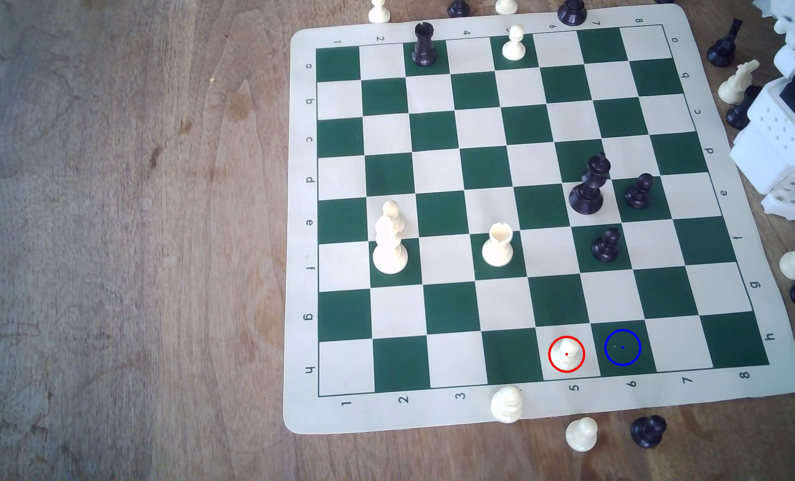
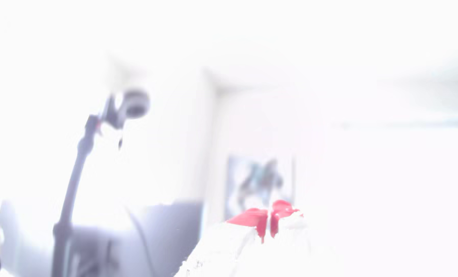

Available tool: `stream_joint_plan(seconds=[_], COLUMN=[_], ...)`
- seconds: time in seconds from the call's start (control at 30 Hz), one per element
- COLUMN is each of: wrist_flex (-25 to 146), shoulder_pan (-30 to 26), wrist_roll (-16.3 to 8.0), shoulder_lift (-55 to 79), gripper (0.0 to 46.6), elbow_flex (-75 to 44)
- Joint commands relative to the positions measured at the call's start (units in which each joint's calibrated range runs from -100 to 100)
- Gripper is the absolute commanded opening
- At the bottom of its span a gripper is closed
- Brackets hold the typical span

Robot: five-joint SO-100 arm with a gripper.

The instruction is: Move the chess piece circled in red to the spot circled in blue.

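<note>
The chess piece (image 1: 566, 354), a small cream pawn ringed in red, stands on a cream square in the board's front row, in the exterior view. One square toward that view's right is the spot (image 1: 622, 347), a dark green square with a blue ring and dot, with nothing on it. The arm's white base (image 1: 784, 129) sits off the board at the exterior view's right edge, far from the pawn. In the washed-out wrist view my gripper (image 2: 270, 222) points up at a bright room. Its red fingertips (image 2: 249, 217) are nearly touching, with nothing between them.
On the green-and-cream board (image 1: 543, 407): a black pawn (image 1: 606, 245), a black king (image 1: 590, 185), another black pawn (image 1: 639, 190), a cream rook (image 1: 498, 245) and a tall cream piece (image 1: 390, 240). Loose pieces lie off the front edge (image 1: 581, 434) and along the right side.
</note>
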Motion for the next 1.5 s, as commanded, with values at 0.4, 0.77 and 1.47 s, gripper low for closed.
stream_joint_plan(seconds=[0.4, 0.77, 1.47], wrist_flex=[72.10, 80.78, 74.88], shoulder_pan=[-4.42, -11.23, -11.38], wrist_roll=[-5.13, -8.30, -8.69], shoulder_lift=[35.29, 58.04, 76.97], gripper=[1.1, 18.9, 17.1], elbow_flex=[-43.34, -56.85, -52.77])
